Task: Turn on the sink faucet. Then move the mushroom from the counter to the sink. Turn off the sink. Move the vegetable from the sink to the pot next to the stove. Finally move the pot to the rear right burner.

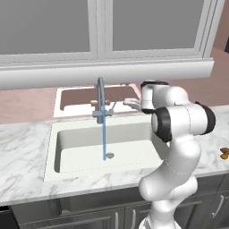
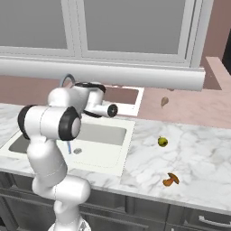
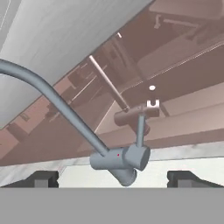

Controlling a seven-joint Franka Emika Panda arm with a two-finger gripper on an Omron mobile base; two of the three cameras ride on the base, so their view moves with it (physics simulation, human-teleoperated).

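Running from the faucet (image 1: 101, 100) at the sink's (image 1: 67, 147) back edge, water falls to the drain. Spread wide, the gripper (image 3: 112, 177) faces the faucet's base, holding nothing. Near the counter's (image 2: 203, 149) front edge lies the mushroom (image 2: 170, 180).

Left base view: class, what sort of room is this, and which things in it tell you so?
Most likely a kitchen, computer-rendered: a sink set in a marble counter, a faucet running water, and cabinet doors below.
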